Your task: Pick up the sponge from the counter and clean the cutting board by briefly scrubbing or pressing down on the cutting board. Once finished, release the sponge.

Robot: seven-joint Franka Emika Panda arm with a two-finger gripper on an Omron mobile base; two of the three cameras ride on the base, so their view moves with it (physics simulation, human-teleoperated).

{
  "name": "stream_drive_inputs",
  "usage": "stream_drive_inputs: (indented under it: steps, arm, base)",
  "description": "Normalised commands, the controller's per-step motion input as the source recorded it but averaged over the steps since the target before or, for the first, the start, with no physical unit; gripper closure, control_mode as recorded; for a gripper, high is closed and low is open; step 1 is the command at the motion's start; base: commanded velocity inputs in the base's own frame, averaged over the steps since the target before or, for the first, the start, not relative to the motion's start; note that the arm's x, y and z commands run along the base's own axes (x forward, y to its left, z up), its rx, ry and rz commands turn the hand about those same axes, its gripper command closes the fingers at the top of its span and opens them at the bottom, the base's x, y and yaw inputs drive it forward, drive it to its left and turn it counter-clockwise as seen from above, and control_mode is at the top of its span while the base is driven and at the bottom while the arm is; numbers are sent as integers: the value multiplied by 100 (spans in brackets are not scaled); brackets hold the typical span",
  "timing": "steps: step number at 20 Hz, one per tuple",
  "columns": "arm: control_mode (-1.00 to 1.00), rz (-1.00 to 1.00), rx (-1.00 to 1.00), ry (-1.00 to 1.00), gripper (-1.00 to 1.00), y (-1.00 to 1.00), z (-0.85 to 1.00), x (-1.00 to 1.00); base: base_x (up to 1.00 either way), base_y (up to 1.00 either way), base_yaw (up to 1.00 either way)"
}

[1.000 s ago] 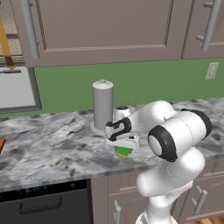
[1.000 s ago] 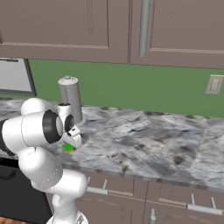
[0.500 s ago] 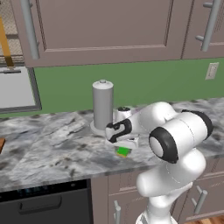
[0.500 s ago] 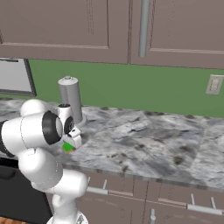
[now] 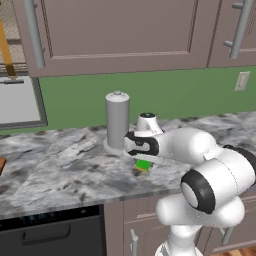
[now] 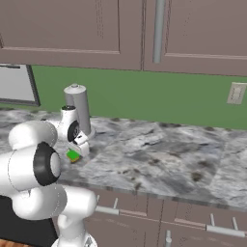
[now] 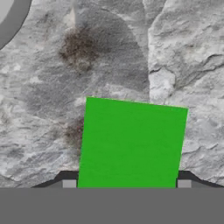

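Observation:
The sponge (image 7: 131, 144), green on top with a yellow layer under it, sits between my two fingertips (image 7: 69, 183), which press against its opposite sides. My gripper (image 5: 144, 161) is shut on it just over the marbled counter (image 5: 60, 160), in front of a grey canister. From the right the sponge (image 6: 73, 155) hangs under the gripper (image 6: 76, 150), a little clear of the stone. Just a brown sliver of the cutting board (image 5: 1, 166) pokes in at the far left edge.
A tall grey canister (image 5: 117, 120) on a round base stands right behind the gripper, close to the hand. Cabinets hang above, with a green wall behind. A dark dishwasher front (image 5: 50, 230) sits under the counter. Open counter stretches to the right (image 6: 173, 154).
The jaws have closed slightly onto the sponge, and the sponge has risen a touch off the counter. The arm's elbow has shifted lower.

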Motion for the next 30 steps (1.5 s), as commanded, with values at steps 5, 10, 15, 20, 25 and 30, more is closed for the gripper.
stream_drive_inputs:
  steps: [5,10,15,20,25,30]
  arm:
    - [-100,0,0,0,100,0,95,-1]
    - [-100,0,0,0,100,0,85,-16]
    - [-100,0,0,0,100,0,66,-33]
    - [100,0,0,-2,100,0,25,-31]
    - [100,0,0,0,100,0,0,0]
    - [100,0,0,0,100,0,0,0]
  base:
    - [0,0,0]
    - [0,0,0]
    - [0,0,0]
    - [-31,7,0]
    - [-87,78,0]
    - [-50,100,0]
